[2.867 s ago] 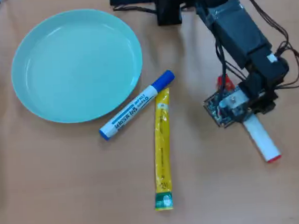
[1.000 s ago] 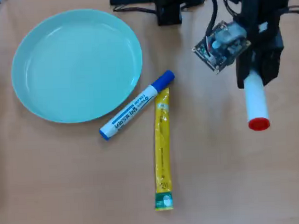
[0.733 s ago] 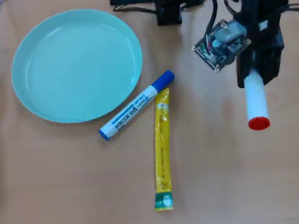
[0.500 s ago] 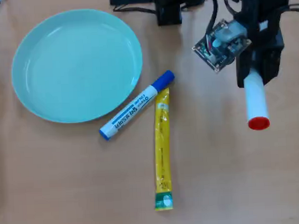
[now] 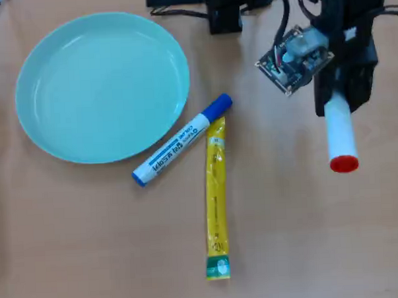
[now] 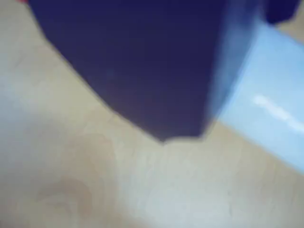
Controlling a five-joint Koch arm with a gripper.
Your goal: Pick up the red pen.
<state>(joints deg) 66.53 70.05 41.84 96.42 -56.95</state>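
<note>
From overhead I see my gripper [image 5: 342, 93] clamped on the red pen [image 5: 340, 135], which hangs lifted off the table [image 5: 91, 246], red end toward me, well right of the plate [image 5: 33, 123], with the blue marker [image 5: 181, 140] and yellow tube [image 5: 216, 198] lying between them.

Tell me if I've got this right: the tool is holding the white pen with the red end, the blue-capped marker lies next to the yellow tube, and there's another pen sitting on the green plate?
Not quite. The overhead view shows the light green plate with nothing on it. The rest holds: the tool grips the red pen, and the blue-capped marker lies beside the yellow tube.
</note>
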